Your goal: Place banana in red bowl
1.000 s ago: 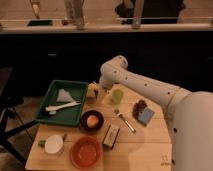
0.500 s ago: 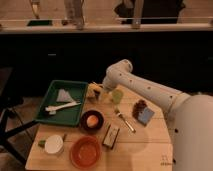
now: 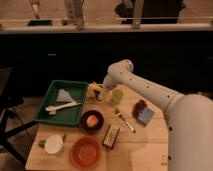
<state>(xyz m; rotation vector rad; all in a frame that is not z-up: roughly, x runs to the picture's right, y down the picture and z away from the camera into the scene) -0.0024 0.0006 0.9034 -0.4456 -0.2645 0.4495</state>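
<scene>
The banana [image 3: 95, 88] is a small yellow piece on the table, just past the far right corner of the green tray. My gripper [image 3: 100, 94] is still above it, between the tray and the light green cup [image 3: 117, 96]. The white arm [image 3: 145, 90] reaches in from the right. The wide orange-red bowl [image 3: 85, 152] stands near the table's front edge, well in front of the gripper, and nothing lies in it.
A green tray [image 3: 56, 111] at the left holds white utensils. A small dark bowl [image 3: 92, 121] holds an orange thing. A white cup [image 3: 53, 144], a dark box [image 3: 111, 136], a fork [image 3: 125, 120], a blue sponge [image 3: 145, 115] and a brown item [image 3: 140, 105] lie around.
The arm's elbow has shifted a little to the right. The gripper has come down a little above the banana at the tray's corner. Nothing else has moved.
</scene>
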